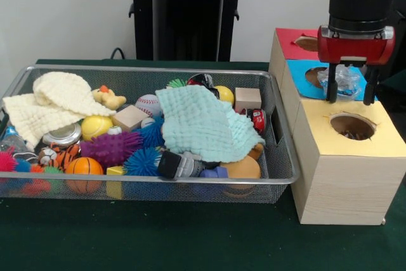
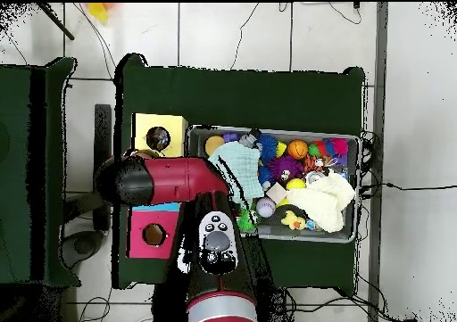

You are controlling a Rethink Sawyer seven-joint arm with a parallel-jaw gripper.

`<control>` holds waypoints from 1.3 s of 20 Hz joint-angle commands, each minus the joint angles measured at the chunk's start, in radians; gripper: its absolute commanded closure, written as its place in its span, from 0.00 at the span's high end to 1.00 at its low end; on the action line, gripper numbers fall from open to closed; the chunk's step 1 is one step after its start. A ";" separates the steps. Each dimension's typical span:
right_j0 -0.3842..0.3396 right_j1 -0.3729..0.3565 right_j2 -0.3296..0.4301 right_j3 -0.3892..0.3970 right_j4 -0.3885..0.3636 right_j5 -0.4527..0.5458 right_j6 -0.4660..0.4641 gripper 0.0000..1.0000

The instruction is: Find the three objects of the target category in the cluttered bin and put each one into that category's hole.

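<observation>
The pincer (image 1: 350,91) hangs over the blue-topped box (image 1: 303,87), the middle one of three boxes lined along the table's (image 1: 190,239) right side in the front view, beyond the bin's (image 1: 279,176) right end. Between its two dark fingers (image 1: 331,91), which stand apart, sits something pale and translucent with a blue tint, seemingly a crumpled wrapper (image 1: 346,79); I cannot tell whether the fingers pinch it or whether it already rests at the mouth of the blue hole (image 1: 315,77). By my reading, this is one of the three objects at the point of drop-off, so the relation that counts is sideways: the hole lies slightly left of the pincer, and the wrapper must still go left to reach it. The yellow-topped box (image 1: 355,138) with its own hole stands just nearer the camera, the red-topped box (image 1: 298,41) just behind, so drifting along the row risks the wrong opening. No other printed wrapper shows openly in the bin; any remaining ones may be buried under the mint cloth (image 1: 206,122) or the cream cloth (image 1: 54,103), among balls and blocks. The bin's long axis runs parallel to the table's front edge. In the overhead view the arm (image 2: 170,179) covers the middle box, hiding the pincer.
</observation>
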 commanded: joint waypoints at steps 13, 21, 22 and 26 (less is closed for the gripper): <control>-0.111 -0.034 0.127 0.162 -0.099 -0.032 -0.038 1.00; -0.096 -0.022 0.117 0.141 -0.119 -0.041 -0.002 1.00; -0.084 -0.029 0.100 0.135 -0.124 -0.039 0.008 1.00; -0.106 -0.089 0.098 0.163 -0.115 -0.002 0.008 1.00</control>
